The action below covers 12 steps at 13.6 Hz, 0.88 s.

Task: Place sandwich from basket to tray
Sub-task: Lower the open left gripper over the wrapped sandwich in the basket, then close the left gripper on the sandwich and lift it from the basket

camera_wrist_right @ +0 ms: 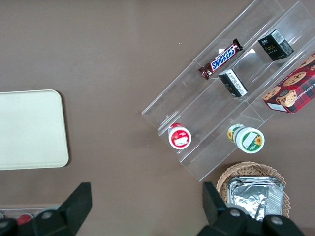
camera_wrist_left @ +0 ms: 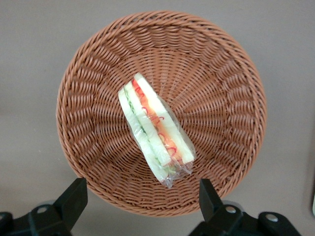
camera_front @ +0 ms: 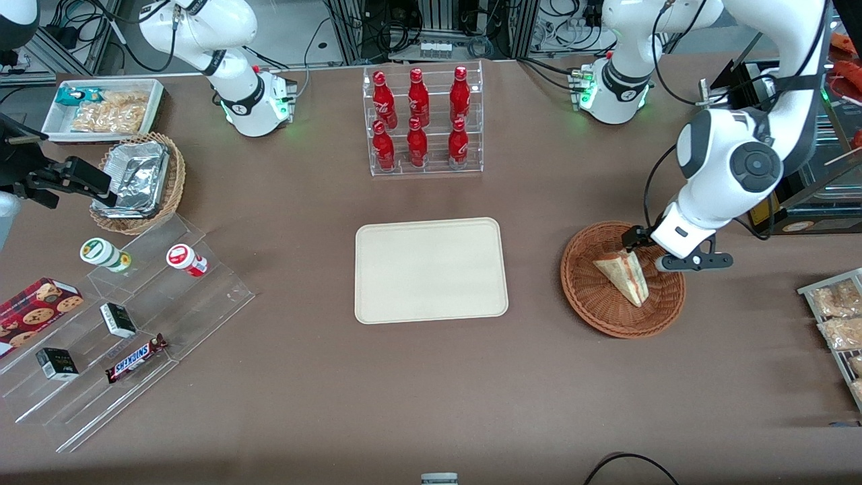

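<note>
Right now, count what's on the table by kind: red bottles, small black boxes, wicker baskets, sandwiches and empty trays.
Red bottles: 6
Small black boxes: 2
Wicker baskets: 2, the basket and a tan one with foil containers
Sandwich: 1, lying in the basket, with the open pincer above it
Empty tray: 1
Total: 12

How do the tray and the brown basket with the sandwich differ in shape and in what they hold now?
The tray is a flat, cream rectangle; the basket is round, woven, reddish-brown. The tray holds nothing; the basket holds the sandwich. The open end effector hovers above the basket, not the tray. Both sit on the brown table.
</note>
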Tool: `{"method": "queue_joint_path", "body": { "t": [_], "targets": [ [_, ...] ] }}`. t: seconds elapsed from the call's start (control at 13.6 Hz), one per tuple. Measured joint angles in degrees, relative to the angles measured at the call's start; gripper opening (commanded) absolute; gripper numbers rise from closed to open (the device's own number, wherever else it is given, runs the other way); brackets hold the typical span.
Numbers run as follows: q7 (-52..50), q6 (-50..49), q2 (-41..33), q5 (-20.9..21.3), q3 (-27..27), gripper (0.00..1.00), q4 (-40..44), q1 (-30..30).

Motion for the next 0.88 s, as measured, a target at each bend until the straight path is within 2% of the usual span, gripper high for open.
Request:
{"method": "queue_joint_path", "body": {
  "t": [0.51,0.88],
  "targets": [
    [-34.62,7.44,3.19,-0.01,-0.2,1.0,-1.0,-1.48],
    [-43.12,7.96,6.14,-0.02,-0.2,1.0,-1.0,-1.69]
  ]
}}
